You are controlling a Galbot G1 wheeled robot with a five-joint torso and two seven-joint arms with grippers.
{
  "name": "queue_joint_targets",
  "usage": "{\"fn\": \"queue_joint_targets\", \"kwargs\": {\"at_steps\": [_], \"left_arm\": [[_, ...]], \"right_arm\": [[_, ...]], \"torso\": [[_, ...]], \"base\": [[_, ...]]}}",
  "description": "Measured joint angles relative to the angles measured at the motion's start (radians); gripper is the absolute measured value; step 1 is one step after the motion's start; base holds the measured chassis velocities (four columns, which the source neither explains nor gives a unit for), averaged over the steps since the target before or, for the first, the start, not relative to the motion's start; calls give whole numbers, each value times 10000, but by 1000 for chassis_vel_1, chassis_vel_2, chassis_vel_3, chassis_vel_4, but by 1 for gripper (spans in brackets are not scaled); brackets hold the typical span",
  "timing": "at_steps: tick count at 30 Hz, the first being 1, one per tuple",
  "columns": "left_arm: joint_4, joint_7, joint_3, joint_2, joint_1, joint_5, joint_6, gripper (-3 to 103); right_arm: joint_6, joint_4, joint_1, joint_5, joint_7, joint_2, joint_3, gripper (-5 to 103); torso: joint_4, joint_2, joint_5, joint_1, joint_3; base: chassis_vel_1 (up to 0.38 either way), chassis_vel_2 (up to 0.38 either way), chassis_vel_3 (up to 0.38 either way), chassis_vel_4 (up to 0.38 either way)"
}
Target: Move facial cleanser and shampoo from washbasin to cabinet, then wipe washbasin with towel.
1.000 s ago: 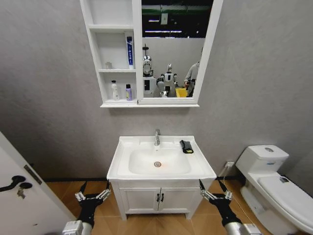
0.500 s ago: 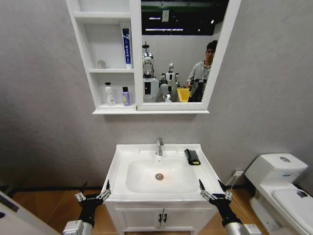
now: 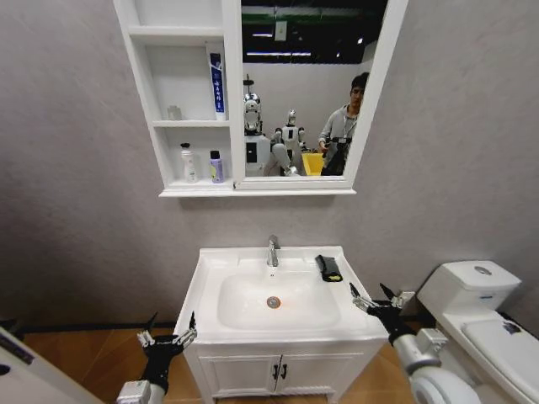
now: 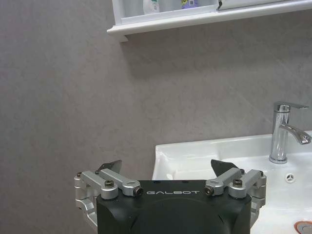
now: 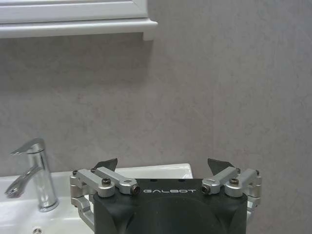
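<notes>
The white washbasin [image 3: 210, 273] with its chrome tap [image 3: 273, 250] stands straight ahead. The black towel [image 3: 328, 268] lies folded on its back right rim. Above hangs the cabinet [image 3: 189, 189]. A white bottle [image 3: 189, 163] and a small purple bottle [image 3: 216, 167] stand on its lowest shelf, a blue tube [image 3: 216, 82] on the shelf above. I cannot tell which of these are the facial cleanser and the shampoo. My right gripper [image 3: 370, 297] is open at the basin's front right corner. My left gripper [image 3: 168, 334] is open, low beside the front left corner.
A white toilet [image 3: 472, 295] stands close on the right, just beyond my right arm. Under the basin is a low two-door cupboard [image 3: 253, 374]. A door edge [image 3: 21, 366] shows at lower left. The left wrist view shows the basin corner [image 4: 195, 153] and the tap [image 4: 282, 131].
The camera came closer and higher, so the whole scene shifted. My right gripper has risen from below the basin front to its right front corner. The left gripper stays low.
</notes>
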Motion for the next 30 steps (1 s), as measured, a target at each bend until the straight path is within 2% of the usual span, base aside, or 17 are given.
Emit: {"fn": "queue_joint_targets", "kwargs": {"at_steps": [2,5,7,11,12,14,15,16,18,20,22,26,30], "left_arm": [[45,29,38,38,34,54,-4,100],[86,51,82,74,51,92,-4,100],[250,107,236,202,67,199,-5,100],[340,137,279,219,182,312,-59,100],[380,162,278,194,284,384,-108,100],[419,192,274,146,333,397,-199,100],[419,192,274,146,333,397,-199,100],[436,192,277,118,345,391,-223,103],[464,209,268,21,408,434,-264,100],[474,217,233,-63,468,472,-284,97],[480,221,200,-108,499,500,-301,98],[484,253,101,-422,650,716,-411,99],[490,294,133,-566,679,870,-480,99]], "right_arm": [[-490,-658,867,677,84,-420,-97,100],[-703,-1030,1293,939,118,-591,-192,100],[-1110,-2056,2316,1428,296,-851,-500,100],[-1317,-2838,3109,1641,340,-915,-885,100],[-1419,-3555,3859,1660,316,-934,-1313,100],[-1462,-4538,4806,1569,166,-903,-1970,100],[-1462,-4538,4806,1569,166,-903,-1970,100],[-1466,-5097,5246,1397,-8,-835,-2318,100],[-1466,-5858,5892,1121,-224,-645,-2838,100],[-1457,-6344,6303,991,-300,-513,-3132,100],[-1448,-6610,6534,919,-354,-431,-3310,100],[-1175,-8208,7886,252,-841,34,-4043,100],[-1123,-8892,8360,127,-950,205,-4328,100]], "torso": [[2,-1,-2,1,1],[2,-1,-1,0,1],[2,-1,-2,-1,0],[-2,0,-4,-1,0],[-1,0,0,-2,0],[6,-1,-3,-1,0],[6,-1,-3,-1,0],[4,-1,-3,-1,0],[-1,-1,0,0,1],[0,-1,-4,-1,0],[0,-1,-4,-2,0],[3,-1,-4,-2,-1],[3,-1,-3,-1,0]], "base": [[0,0,0,0],[0,0,0,0],[0,0,0,0],[0,0,0,0],[0,0,0,0],[0,0,0,0],[0,0,0,0],[0,0,0,0],[0,0,0,0],[0,0,0,0],[0,0,0,0],[0,0,0,0],[0,0,0,0]]}}
